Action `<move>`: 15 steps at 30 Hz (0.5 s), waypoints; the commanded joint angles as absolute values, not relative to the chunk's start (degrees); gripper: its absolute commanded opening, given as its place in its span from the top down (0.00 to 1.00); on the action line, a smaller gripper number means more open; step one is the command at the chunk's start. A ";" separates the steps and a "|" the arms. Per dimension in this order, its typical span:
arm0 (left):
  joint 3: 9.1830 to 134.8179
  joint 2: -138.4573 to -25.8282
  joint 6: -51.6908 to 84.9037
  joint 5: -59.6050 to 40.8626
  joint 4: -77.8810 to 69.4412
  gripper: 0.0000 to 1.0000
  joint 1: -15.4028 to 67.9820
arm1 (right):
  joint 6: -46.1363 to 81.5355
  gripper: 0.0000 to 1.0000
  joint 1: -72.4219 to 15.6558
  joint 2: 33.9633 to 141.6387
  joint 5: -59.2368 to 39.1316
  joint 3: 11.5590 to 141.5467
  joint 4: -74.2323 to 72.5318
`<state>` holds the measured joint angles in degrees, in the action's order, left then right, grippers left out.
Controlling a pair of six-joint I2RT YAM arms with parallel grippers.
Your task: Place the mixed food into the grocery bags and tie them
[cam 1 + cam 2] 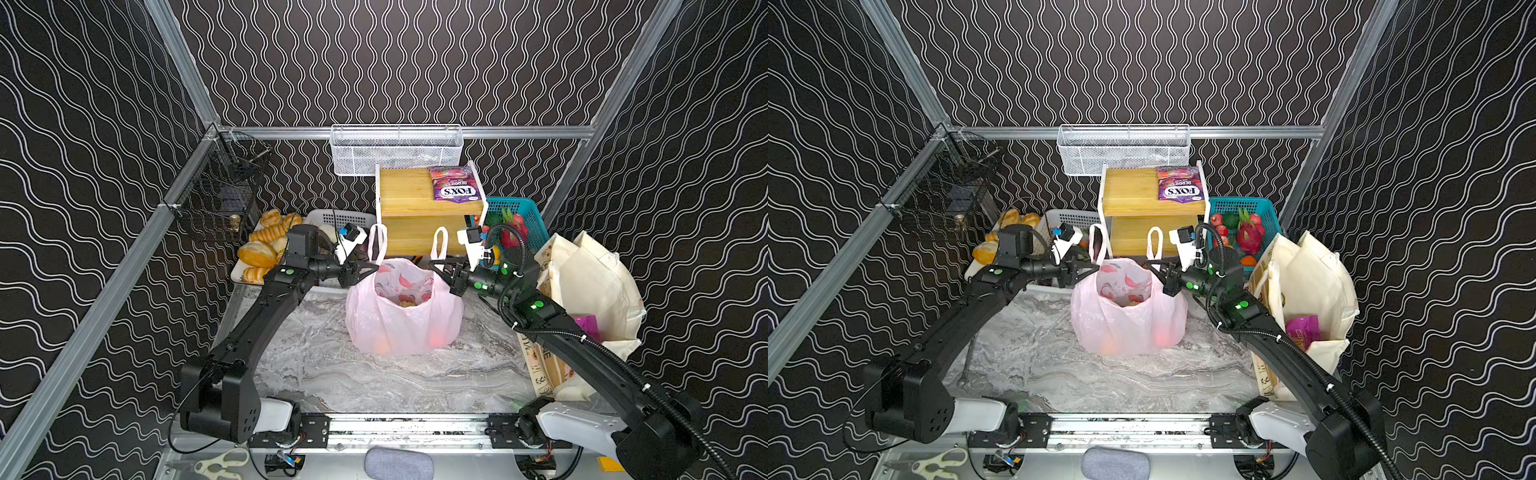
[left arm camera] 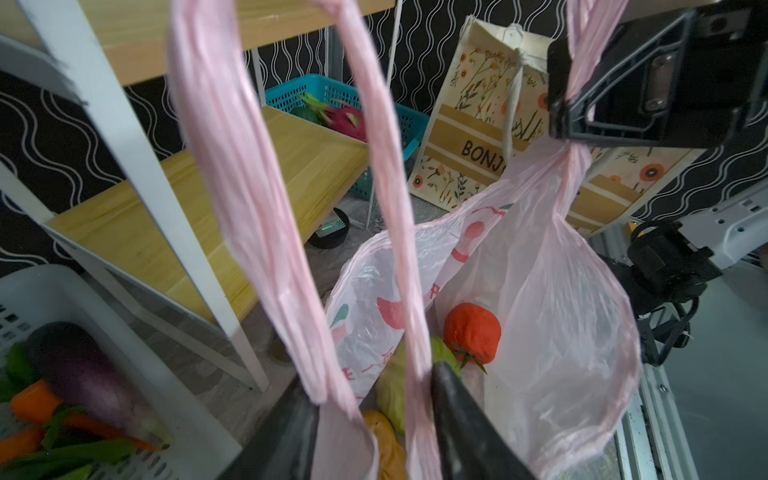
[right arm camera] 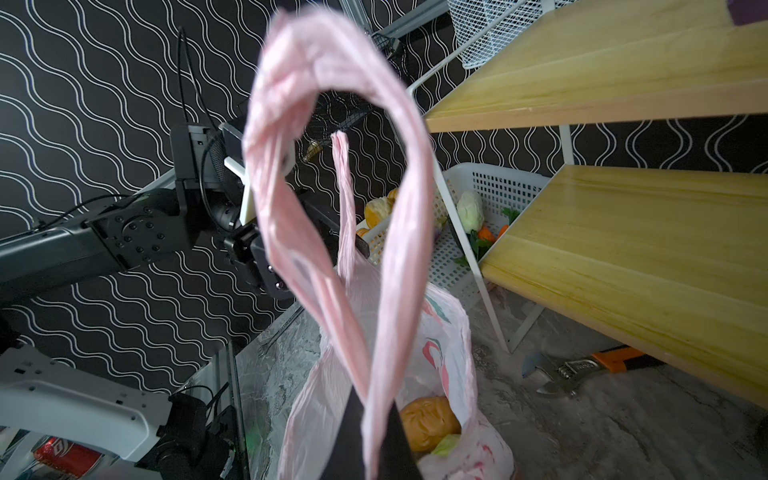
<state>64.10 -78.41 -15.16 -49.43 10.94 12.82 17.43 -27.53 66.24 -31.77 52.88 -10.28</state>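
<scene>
Since the pink bag (image 1: 405, 316) sits loaded centrally on the bench (image 1: 374, 382), we are tying. Our right tool (image 1: 434, 264) pinches its right handle (image 1: 439, 245). Our left tool (image 1: 371, 267) stands apart around the left handle (image 1: 377, 243). Next, we judge, left must clamp, then the loops cross.

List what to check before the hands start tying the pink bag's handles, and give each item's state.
1. Right hand shut on right handle: ok.
2. Left hand gripping left handle: not ok; fingers apart, strands loose between them.
3. Pink bag upright on table: ok.
4. Food inside: ok; tomato and cabbage show.
5. Handles crossed: not ok; they stand apart.
6. Purple FOX'S packet bagged: not ok; it lies on the shelf.
</scene>
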 commanded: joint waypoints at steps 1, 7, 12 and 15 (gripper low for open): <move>63.91 -77.18 -14.87 -42.79 10.81 0.47 13.78 | 18.42 1.00 -27.60 66.06 -32.23 53.04 -11.27; 59.97 -73.31 -13.85 -33.96 5.29 0.45 16.34 | 18.88 1.00 -27.54 65.72 -32.14 52.49 -11.45; 59.88 -72.92 -15.78 -28.73 5.87 0.39 19.62 | 19.16 1.00 -27.58 65.63 -32.22 52.20 -12.02; 59.49 -73.39 -14.98 -27.30 4.56 0.35 20.43 | 19.25 1.00 -27.50 65.68 -32.34 52.29 -12.16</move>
